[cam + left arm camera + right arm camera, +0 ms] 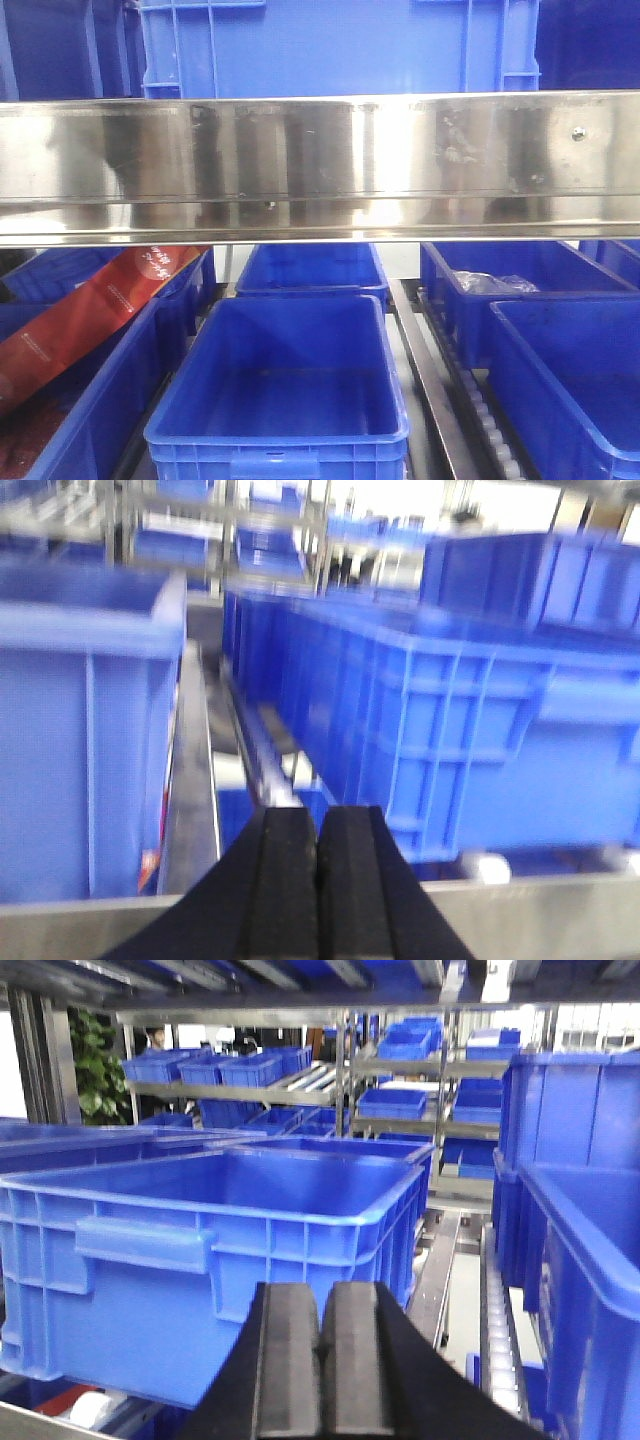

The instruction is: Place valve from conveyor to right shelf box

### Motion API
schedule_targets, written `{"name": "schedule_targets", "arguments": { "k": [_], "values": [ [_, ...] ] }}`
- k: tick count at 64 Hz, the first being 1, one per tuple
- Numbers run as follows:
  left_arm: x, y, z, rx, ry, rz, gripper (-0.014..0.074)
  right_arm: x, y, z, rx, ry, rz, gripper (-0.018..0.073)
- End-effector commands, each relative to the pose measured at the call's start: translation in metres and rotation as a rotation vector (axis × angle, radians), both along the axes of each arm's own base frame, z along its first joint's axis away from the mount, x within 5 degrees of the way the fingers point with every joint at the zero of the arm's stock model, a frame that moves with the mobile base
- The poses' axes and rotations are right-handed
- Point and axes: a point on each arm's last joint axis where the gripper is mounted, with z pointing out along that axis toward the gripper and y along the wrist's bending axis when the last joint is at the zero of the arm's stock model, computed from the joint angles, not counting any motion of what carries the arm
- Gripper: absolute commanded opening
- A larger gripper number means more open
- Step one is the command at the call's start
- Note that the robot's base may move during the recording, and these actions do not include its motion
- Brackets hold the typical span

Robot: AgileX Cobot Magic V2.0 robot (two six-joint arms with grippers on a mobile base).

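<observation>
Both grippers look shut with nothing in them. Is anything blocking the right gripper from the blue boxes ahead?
No valve shows in any view. The right gripper, shut and empty, faces a blue box with nothing visible between them. The left gripper is shut too.

Steel shelf rail [320, 165] across the front. Below it, rows of blue bins [285, 385]; red packet [90, 310] leaning in the left one, clear plastic bag [492, 283] in another.

I see a steel shelf rail [320, 165] across the front view, one bin [280, 390] below at 6 o'clock, a bagged bin [520, 290] at 3 o'clock, a crate [340, 45] above
</observation>
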Motion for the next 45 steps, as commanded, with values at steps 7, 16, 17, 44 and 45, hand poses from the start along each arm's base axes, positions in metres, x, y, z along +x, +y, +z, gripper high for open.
{"name": "schedule_targets", "arguments": {
  "k": [7, 16, 17, 44, 45],
  "values": [
    [-0.004, 0.001, 0.003, -0.003, -0.038, 0.006, -0.0111, -0.002, -0.001, 0.002, -0.001, -0.031, -0.004, -0.0163],
    [-0.004, 0.001, 0.003, -0.003, -0.038, 0.006, -0.0111, -0.002, -0.004, 0.001, -0.002, -0.03, -0.032, -0.0163],
    [-0.004, 0.001, 0.003, -0.003, -0.038, 0.006, -0.0111, -0.003, -0.004, 0.0, -0.005, -0.029, -0.04, -0.0163],
    [-0.004, 0.001, 0.003, -0.003, -0.038, 0.006, -0.0111, -0.033, -0.026, -0.097, -0.021, 0.021, -0.28, -0.0163],
    [-0.004, 0.001, 0.003, -0.003, -0.038, 0.006, -0.0111, -0.034, -0.026, -0.1, -0.02, 0.013, -0.282, -0.0163]
  ]
}}
